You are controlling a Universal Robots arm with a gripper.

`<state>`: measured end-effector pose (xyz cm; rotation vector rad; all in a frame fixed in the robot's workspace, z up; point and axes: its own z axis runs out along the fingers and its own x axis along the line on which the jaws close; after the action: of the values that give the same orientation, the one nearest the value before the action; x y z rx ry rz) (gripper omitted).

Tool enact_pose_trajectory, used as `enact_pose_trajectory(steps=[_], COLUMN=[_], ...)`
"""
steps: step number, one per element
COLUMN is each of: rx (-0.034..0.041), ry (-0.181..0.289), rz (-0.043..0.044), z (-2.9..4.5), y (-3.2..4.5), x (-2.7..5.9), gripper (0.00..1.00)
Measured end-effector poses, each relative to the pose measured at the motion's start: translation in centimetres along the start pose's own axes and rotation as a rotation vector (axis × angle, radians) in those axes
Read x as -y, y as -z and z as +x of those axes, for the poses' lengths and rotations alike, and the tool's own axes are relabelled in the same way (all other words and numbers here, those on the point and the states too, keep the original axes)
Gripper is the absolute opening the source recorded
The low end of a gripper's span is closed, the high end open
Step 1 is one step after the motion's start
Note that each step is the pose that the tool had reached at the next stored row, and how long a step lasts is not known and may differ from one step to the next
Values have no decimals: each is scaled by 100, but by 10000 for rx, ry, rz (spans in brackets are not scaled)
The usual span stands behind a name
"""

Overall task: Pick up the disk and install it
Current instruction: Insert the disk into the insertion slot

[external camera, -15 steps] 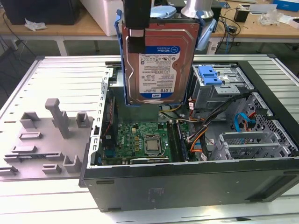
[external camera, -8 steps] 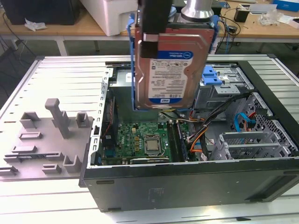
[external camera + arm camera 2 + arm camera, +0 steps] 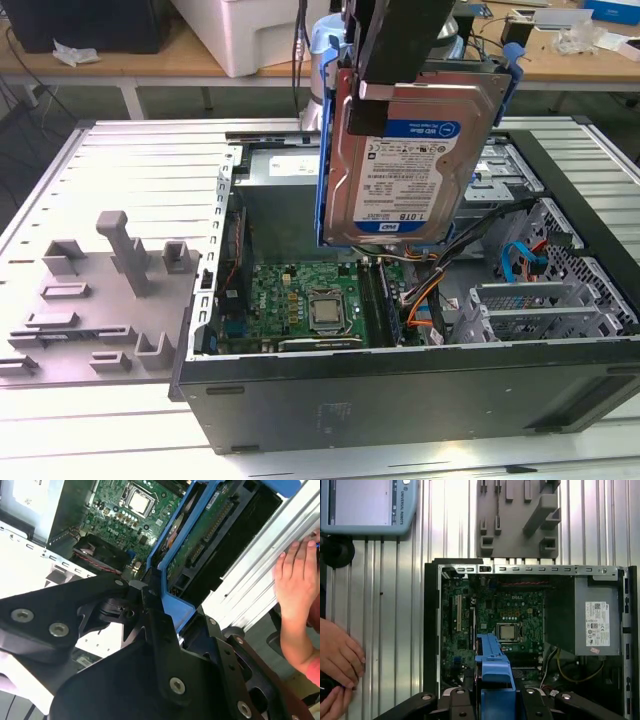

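1. The black two-fingered end effector (image 3: 495,694) is clamped shut on the disk (image 3: 405,165), a flat rectangular reddish-brown hard drive with a white-and-blue label, framed by a bright blue plastic carrier rail. The fingers seem to press one on each broad face, which I judge leaves the rail's long sides free.
2. The disk hangs in the air above the open black metal computer case (image 3: 400,400), touching nothing but the end effector. In the exterior view it stands on edge, slightly tilted, with its label toward the camera, and it sits higher than the case walls, probably so that it clears them.
3. In the second wrist view the drive's narrow edge turns toward the camera inside the blue frame.
4. In the first wrist view the blue rail's narrow edge sits between the fingers over the green motherboard (image 3: 495,610), near the square silver processor socket (image 3: 509,631). The large grey metal power-supply box with a white sticker (image 3: 592,625) fills one corner of the case, apart from the disk.
5. The grey perforated metal drive cages (image 3: 520,305) lie at the case's end on the exterior view's right, lower than the disk, so I judge it lifted but not yet installed.
6. A person's hand (image 3: 295,580) rests on the ribbed metal desk (image 3: 395,605) beside the case, well apart from the disk. A grey plastic fixture plate with upright blocks (image 3: 100,300) lies on the exterior view's left of the case
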<state>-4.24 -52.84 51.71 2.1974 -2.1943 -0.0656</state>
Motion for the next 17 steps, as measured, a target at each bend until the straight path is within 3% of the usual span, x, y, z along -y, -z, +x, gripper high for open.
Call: enact_pose_trajectory(steps=[9, 17], rx=[-3, -4], ry=[4, 16], rz=[18, 41], z=[6, 133], y=[1, 14], x=[6, 235], gripper=[37, 37])
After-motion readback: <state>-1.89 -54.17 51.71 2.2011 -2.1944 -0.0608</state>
